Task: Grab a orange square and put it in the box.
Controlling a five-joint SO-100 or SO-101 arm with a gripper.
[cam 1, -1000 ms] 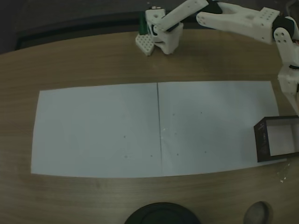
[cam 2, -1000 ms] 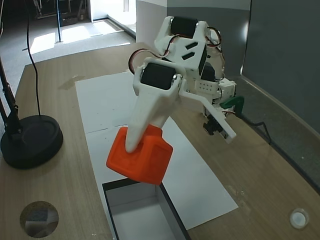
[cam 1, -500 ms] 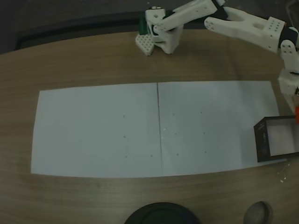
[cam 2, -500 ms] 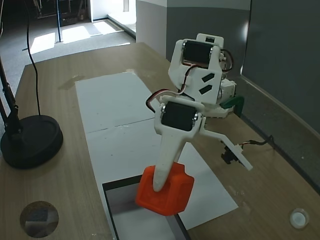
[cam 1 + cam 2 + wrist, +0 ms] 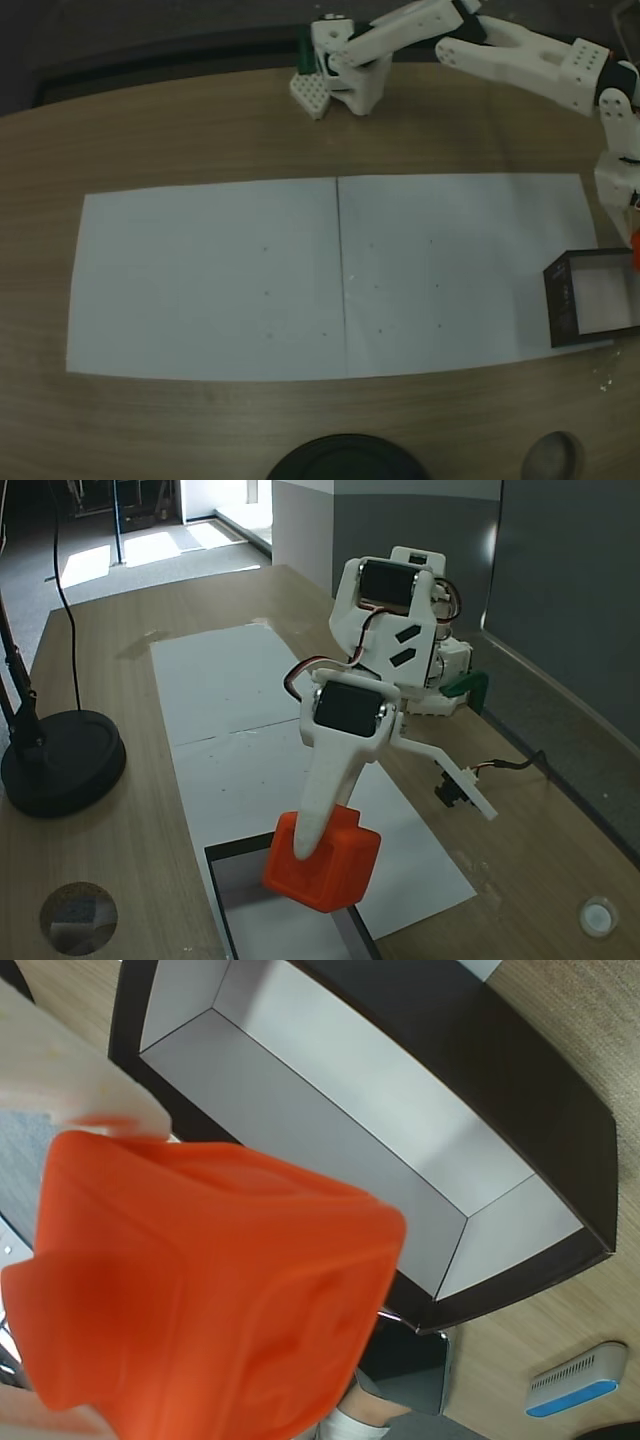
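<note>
Your white plastic gripper (image 5: pixel 322 852) is opening around the bright orange-red rounded cube (image 5: pixel 322 860), which is still in the air directly over the near end of the small open-topped box with thin black walls and a pale whitish floor (image 5: pixel 228 862). In the wrist view the cube (image 5: pixel 200 1290) fills the lower left of the frame, with the box's (image 5: pixel 520 1100) bare interior spread out beyond it, so nothing blocks the drop.

The box stands on the white paper sheet (image 5: pixel 220 690) laid across the brown wood-grain worktop (image 5: pixel 100 670). In a fixed view from above, the box (image 5: pixel 562 308) sits at the far right edge, with only a sliver of orange (image 5: pixel 635 240) showing beside the arm.

The cube hangs high and tilted, not yet inside the walls. Judging by this, you are at the placing step: the jaws are opening to release it from above the rim. The box is only somewhat wider than the cube, so keep it centred, or a corner may catch a thin wall and tip the box.
</note>
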